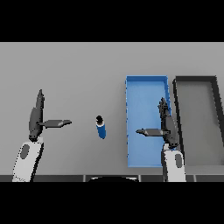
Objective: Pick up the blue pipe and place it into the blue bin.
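Observation:
A small blue pipe (101, 128) with a dark top end lies on the grey table, a little left of the blue bin (141, 87). My right hand (167, 127) hovers over the bin's right side, fingers straight and thumb pointing left, holding nothing. It is well to the right of the pipe. My left hand (36, 118) stands at the left of the table, fingers straight, thumb pointing right toward the pipe, with a gap between them.
A dark grey bin (197, 80) stands right beside the blue bin, at the table's right side. Bare table stretches behind and to the left of the pipe.

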Controlling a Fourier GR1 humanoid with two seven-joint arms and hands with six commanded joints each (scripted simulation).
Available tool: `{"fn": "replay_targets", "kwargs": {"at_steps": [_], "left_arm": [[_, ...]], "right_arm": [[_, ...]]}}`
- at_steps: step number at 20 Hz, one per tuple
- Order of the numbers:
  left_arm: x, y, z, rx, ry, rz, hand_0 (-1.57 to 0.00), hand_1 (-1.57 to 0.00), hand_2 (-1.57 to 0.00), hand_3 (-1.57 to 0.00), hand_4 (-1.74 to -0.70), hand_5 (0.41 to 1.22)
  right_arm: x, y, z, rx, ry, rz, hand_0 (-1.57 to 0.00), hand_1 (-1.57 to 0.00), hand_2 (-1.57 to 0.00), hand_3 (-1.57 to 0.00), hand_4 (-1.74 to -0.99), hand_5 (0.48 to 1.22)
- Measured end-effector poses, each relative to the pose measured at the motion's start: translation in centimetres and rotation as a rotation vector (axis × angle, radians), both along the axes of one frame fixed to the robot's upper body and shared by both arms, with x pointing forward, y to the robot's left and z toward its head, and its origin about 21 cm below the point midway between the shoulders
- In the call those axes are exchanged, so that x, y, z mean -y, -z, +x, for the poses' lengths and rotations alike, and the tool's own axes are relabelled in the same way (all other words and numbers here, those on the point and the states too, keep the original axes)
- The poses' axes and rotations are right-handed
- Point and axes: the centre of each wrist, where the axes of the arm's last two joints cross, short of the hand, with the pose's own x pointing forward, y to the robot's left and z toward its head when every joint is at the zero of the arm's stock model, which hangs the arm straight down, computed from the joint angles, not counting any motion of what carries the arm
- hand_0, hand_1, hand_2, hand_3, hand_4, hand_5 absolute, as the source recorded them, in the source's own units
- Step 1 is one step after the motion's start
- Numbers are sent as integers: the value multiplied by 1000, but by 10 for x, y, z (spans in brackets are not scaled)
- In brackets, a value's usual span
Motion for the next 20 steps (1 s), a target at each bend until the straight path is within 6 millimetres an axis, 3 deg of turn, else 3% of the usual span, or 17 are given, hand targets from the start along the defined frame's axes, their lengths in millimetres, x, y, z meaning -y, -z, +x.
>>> {"fn": "replay_targets", "kwargs": {"at_steps": [6,8,11,16,20], "left_arm": [[7,1,-1,5,7,1,1,1,1,1,-1006,586],[-14,5,-19,8,215,112,1,1,1,1,-1011,588],[-25,1,-23,-1,303,160,1,1,1,1,-1007,587],[-25,-3,-28,1,402,129,1,1,1,1,-1021,587],[-9,-9,-29,-45,558,160,1,1,1,1,-1037,548]], "right_arm": [[6,1,-1,-6,4,-3,1,1,1,1,-1222,603],[23,-4,-18,90,-83,-158,1,1,1,1,-1230,601],[26,-10,-26,87,-129,-219,1,1,1,1,-1231,599],[23,-13,-26,86,-135,-240,1,1,1,1,-1216,587],[22,-17,-22,112,-148,-243,1,1,1,1,-1223,601]]}}
